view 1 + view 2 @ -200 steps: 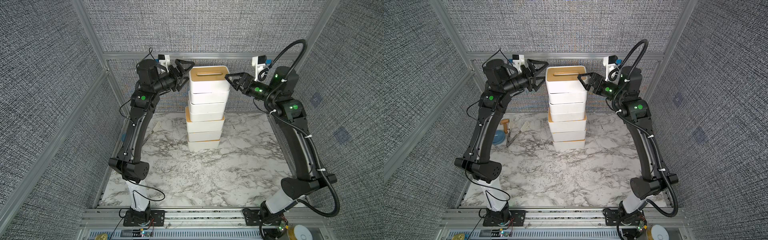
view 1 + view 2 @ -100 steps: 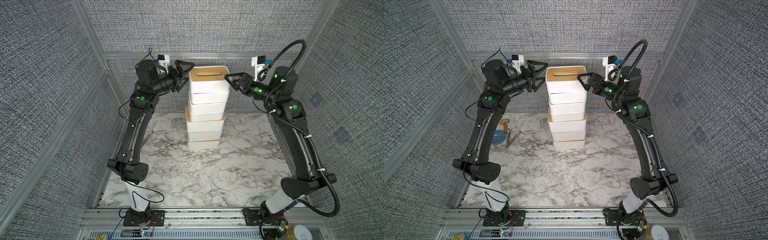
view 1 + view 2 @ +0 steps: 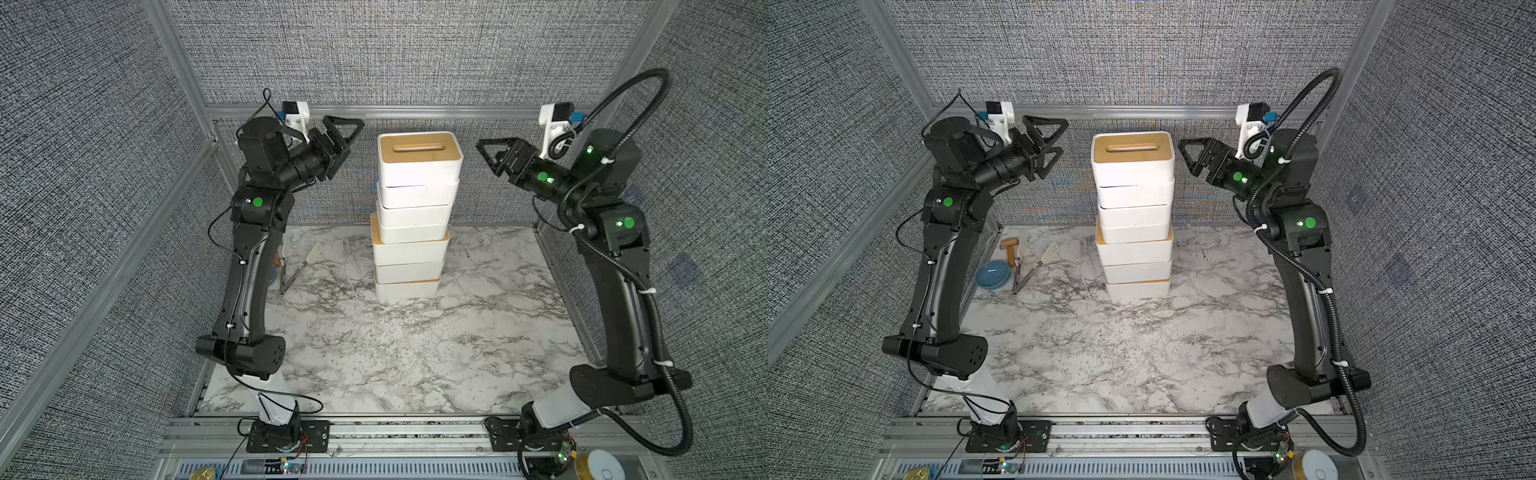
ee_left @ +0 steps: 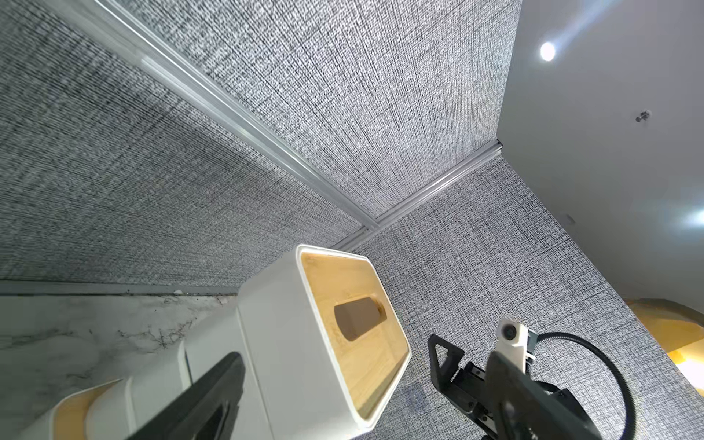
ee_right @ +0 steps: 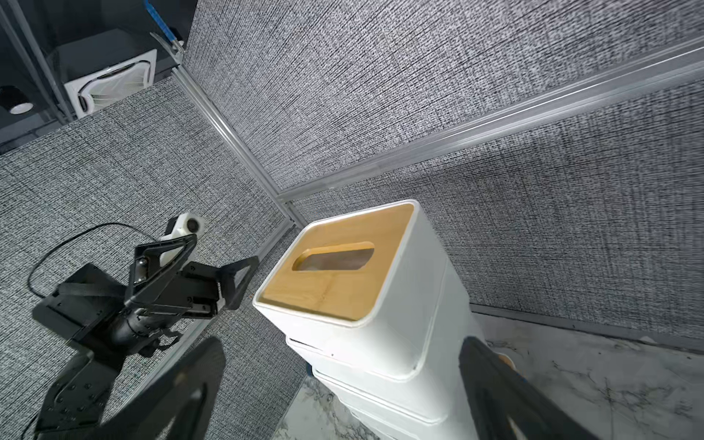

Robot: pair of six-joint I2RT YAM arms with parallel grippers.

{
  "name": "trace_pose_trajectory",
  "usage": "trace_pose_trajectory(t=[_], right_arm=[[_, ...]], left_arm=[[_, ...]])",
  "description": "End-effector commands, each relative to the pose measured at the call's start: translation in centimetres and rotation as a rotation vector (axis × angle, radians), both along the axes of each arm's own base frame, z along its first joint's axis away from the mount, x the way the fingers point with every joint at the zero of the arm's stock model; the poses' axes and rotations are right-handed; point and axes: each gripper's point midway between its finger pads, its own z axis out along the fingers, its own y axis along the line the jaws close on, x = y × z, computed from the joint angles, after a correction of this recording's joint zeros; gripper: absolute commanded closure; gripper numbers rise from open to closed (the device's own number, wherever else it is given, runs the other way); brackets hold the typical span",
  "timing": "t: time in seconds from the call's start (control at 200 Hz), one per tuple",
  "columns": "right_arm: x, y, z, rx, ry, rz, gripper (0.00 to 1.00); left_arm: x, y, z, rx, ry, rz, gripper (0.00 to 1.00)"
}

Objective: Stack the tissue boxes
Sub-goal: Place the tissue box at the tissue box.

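Marble tabletop (image 3: 415, 353), grey fabric walls on three sides. I count seven tissue boxes (image 3: 415, 216) in one slightly uneven stack near the back middle, the top one showing a tan lid (image 3: 419, 151). Both arms flank that top box without touching it: left gripper (image 3: 353, 139) spread wide, right gripper (image 3: 486, 160) spread wide. One blue bowl (image 3: 992, 274) sits at the table's left edge.

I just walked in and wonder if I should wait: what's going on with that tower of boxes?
A two-armed robot is moving its hands away from the boxes. Seven tissue boxes stand in one slightly uneven tower at the back of the marble table. The left gripper and right gripper are both open. They flank the bamboo-lidded top box without touching it. Nothing is held. A blue bowl sits beside the left arm.
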Motion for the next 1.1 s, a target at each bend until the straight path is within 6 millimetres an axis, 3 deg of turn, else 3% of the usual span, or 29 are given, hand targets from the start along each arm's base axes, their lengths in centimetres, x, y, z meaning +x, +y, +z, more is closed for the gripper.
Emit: trace_pose_trajectory(t=[0.0, 0.355, 0.59, 0.755, 1.01, 1.095], right_arm=[[-0.8, -1.3, -0.4, -0.04, 0.005, -0.057, 0.01], [-2.3, -3.6, -2.5, -0.09, 0.024, -0.125, 0.01], [-0.4, -4.8, -7.9, -0.125, 0.175, -0.19, 0.01], [1.1, -5.0, -10.7, -0.132, 0.24, -0.21, 0.04], [3.6, -3.8, -14.2, -0.125, 0.303, -0.184, 0.1], [3.6, -3.5, -14.6, -0.123, 0.287, -0.171, 0.1]], left_arm=[[-0.6, 1.0, -0.5, 0.092, -0.04, 0.043, 0.0], [-3.2, 2.5, -3.5, 0.28, -0.081, 0.081, 0.01], [-4.0, 3.7, -9.5, 0.417, -0.014, 0.119, 0.01], [-4.7, 4.3, -12.9, 0.44, 0.031, 0.141, 0.01], [-3.5, 4.3, -16.7, 0.441, 0.081, 0.151, 0.0], [-3.1, 5.2, -17.2, 0.475, 0.043, 0.207, 0.01]])
